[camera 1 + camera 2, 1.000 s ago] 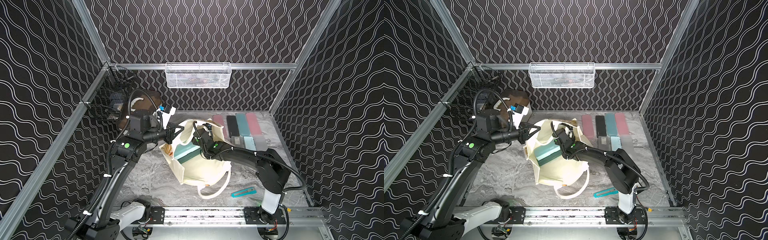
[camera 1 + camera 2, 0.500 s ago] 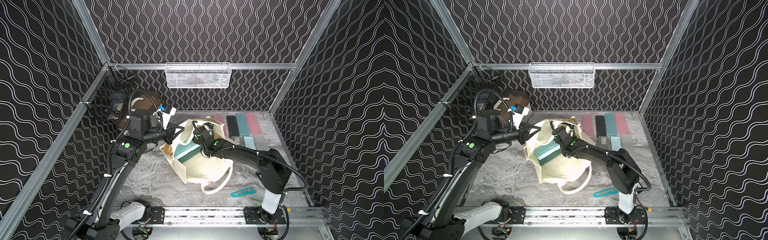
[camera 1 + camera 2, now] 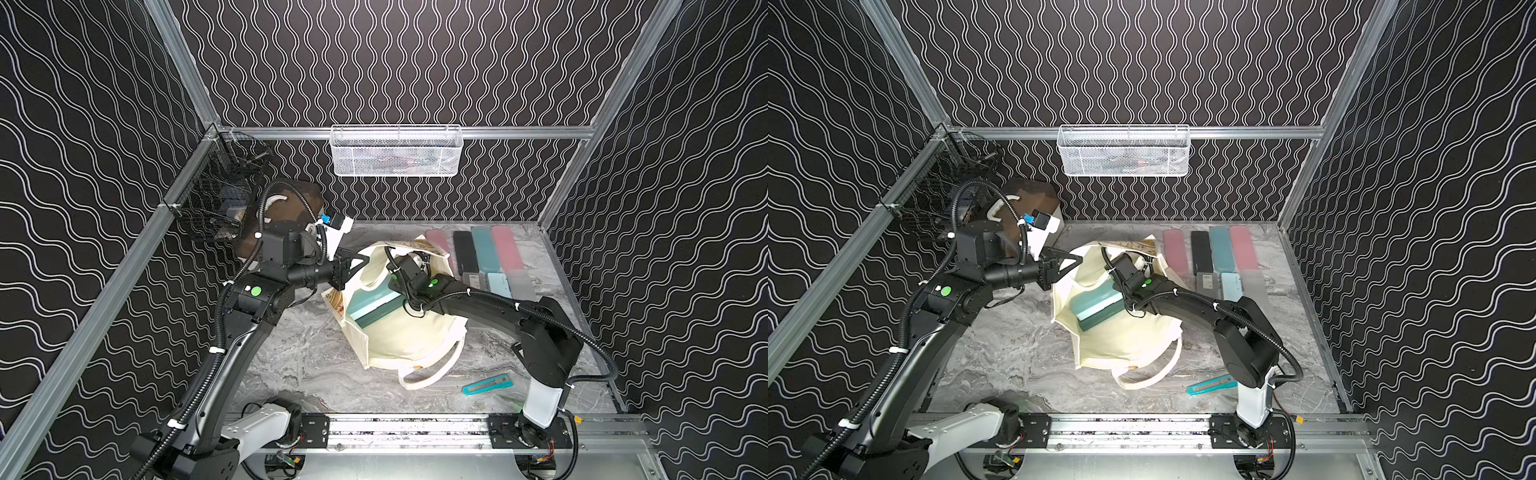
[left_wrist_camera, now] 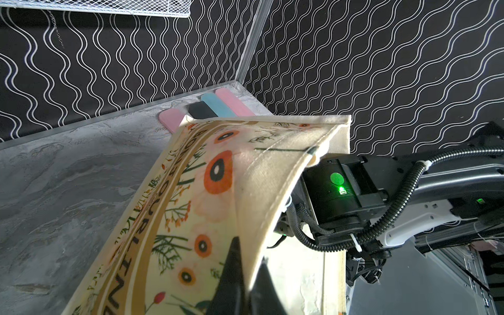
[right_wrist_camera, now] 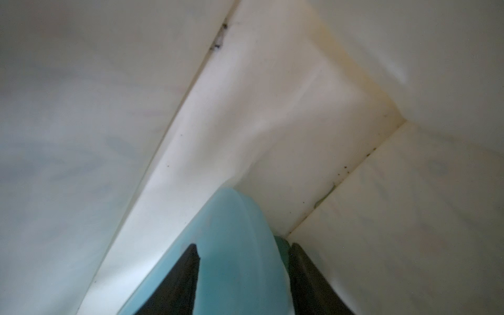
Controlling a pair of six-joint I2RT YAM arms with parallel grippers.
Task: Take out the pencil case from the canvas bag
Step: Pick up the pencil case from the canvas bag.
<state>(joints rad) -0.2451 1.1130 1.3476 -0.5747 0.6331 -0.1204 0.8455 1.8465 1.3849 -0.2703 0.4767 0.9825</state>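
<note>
The cream canvas bag sits with its mouth open upward. My left gripper is shut on the bag's upper rim and holds the floral side up. A teal pencil case lies inside. My right arm reaches into the bag, and its fingers are hidden under the wrist in both top views. In the right wrist view my right gripper has one finger on each side of the case's end, still open.
Several flat pencil cases lie in rows at the back right. A teal utility knife lies near the front rail. A brown-lidded white box stands behind my left arm. A white wire basket and a black one hang on the walls.
The right arm shifted slightly inside the bag, and the bag's body and loose handle moved a little with it. The left arm kept its hold on the rim.
</note>
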